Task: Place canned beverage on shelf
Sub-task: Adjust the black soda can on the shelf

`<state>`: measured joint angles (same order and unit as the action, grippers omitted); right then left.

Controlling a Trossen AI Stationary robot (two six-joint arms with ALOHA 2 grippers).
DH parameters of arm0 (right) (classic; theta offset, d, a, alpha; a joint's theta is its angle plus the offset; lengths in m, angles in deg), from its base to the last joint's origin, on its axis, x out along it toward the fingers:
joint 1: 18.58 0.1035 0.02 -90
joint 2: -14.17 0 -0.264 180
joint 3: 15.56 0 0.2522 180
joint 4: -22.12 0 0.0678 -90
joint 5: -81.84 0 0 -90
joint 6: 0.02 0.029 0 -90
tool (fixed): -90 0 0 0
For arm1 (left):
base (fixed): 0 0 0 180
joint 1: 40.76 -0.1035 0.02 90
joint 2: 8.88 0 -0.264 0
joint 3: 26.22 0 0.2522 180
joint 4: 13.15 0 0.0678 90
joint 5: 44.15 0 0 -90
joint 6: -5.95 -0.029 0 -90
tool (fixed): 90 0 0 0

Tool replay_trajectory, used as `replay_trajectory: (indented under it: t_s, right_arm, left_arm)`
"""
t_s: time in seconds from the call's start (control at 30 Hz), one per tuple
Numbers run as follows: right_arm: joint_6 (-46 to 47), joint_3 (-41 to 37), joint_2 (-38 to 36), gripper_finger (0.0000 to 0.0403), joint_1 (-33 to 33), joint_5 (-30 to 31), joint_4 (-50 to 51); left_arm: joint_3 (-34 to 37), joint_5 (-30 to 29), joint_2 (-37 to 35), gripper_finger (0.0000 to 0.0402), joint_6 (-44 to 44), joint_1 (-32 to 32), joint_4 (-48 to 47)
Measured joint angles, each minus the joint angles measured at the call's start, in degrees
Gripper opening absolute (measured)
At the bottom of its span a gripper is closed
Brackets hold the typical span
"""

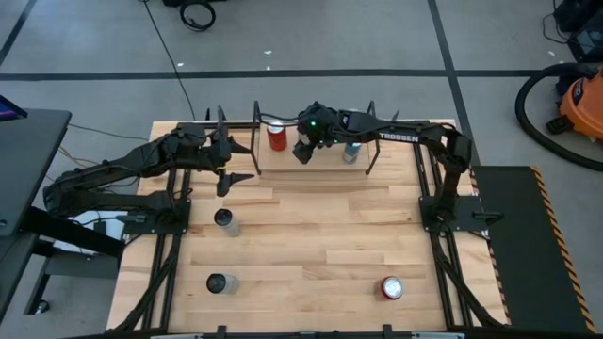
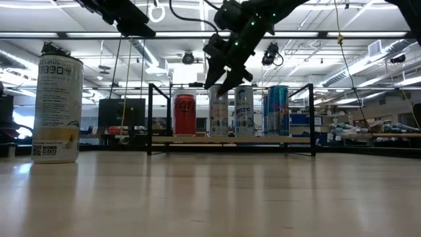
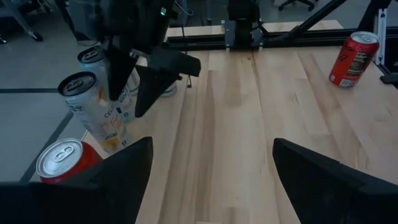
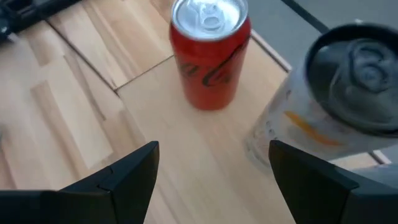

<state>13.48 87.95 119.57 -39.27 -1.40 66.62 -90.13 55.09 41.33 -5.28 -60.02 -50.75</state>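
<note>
Left arm: extends from its base at the table's left edge toward the far side, forearm roughly level. Left gripper (image 1: 224, 172) points toward the table's right side, raised above the surface; its 2 fingers (image 3: 121, 174) are spread wide apart with nothing between them.

Right arm: rises from its base at the right edge, then reaches leftward along the far side, a green light lit on the wrist. Right gripper (image 1: 303, 152) is angled downward, held above the surface; its 2 fingers (image 4: 124, 173) are parted wide, nothing gripped.

The 2 grippers are well apart.
</note>
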Motion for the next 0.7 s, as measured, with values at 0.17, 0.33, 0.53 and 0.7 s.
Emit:
replay_trajectory:
  t_s: [0.17, 0.33, 0.53, 0.7]
  right_arm:
    - [-0.13, -0.02, 0.5, 0.0312, 0.01, 0.68, 0.02]
    - [-0.15, -0.02, 0.46, 0.0312, 0.04, 4.26, 0.22]
    - [-0.15, -0.02, 0.46, 0.0312, 0.04, 4.39, -0.16]
    - [-0.15, -0.02, 0.46, 0.0312, 0.0, 4.33, -0.53]
  left_arm:
    - [-0.02, 0.0, -0.01, 0.0332, -0.04, 0.0, -0.08]
    - [-0.04, 0.0, 0.01, 0.0332, -0.07, 0.0, -0.08]
    - [-0.04, 0.0, 0.01, 0.0332, -0.09, 0.0, -0.08]
    - [-0.04, 0.0, 0.01, 0.0332, -0.11, 0.0, -0.08]
